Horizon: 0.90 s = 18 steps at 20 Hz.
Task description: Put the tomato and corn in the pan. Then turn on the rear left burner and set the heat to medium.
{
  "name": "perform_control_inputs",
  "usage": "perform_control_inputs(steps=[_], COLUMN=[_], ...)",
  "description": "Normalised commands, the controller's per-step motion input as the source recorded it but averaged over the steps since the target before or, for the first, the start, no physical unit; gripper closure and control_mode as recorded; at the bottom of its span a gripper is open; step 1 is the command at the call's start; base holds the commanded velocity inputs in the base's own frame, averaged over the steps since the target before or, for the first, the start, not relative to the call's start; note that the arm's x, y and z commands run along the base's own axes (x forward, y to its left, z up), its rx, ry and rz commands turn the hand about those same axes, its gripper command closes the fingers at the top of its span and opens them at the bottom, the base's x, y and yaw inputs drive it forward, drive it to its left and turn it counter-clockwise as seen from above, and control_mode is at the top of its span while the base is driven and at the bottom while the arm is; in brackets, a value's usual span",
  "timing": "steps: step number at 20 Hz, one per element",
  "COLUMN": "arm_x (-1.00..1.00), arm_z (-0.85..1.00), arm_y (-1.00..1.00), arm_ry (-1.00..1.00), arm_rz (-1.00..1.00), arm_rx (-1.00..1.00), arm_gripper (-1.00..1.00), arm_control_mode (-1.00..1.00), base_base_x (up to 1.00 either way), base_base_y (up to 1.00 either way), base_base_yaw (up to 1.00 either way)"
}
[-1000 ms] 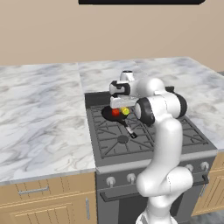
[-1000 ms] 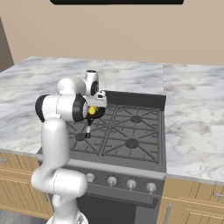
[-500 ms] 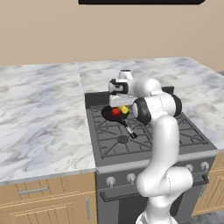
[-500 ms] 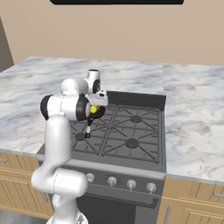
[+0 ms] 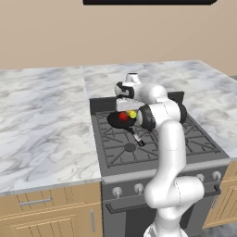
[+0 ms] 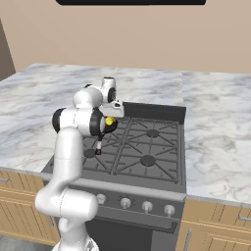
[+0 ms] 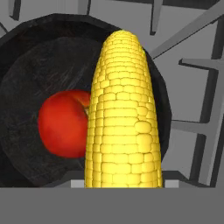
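Sitting on the stove (image 5: 152, 152) at its rear left burner, the black pan (image 7: 26, 57) holds the red tomato (image 7: 63, 122) on its floor. Above the pan the gripper (image 5: 127, 107) hangs with its jaws closed narrowly on the yellow corn (image 7: 122, 118), whose cob lies roughly level over the pan just beside the tomato.

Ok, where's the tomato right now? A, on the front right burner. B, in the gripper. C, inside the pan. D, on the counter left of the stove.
C: the tomato lies on the floor of the pan, beside the corn that the gripper is holding over the pan.
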Motion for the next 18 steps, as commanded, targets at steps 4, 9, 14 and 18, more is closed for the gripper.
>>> perform_control_inputs(steps=[4,9,14,18], arm_x=[0.04,-0.08,-0.32,-0.18], arm_z=[-0.24,-0.01,0.00,-0.06], arm_y=[0.02,0.18,0.33,0.23], arm_ry=[0.04,0.00,0.00,0.00], arm_rz=[0.00,0.00,0.02,0.02], arm_rx=[0.00,0.00,0.00,0.00], arm_gripper=[1.00,1.00,1.00,1.00], arm_control_mode=[-1.00,-1.00,-1.00,-1.00], base_base_x=[0.00,0.00,0.00,0.00], base_base_y=[0.00,0.00,0.00,0.00], base_base_yaw=[0.00,0.00,0.00,0.00])
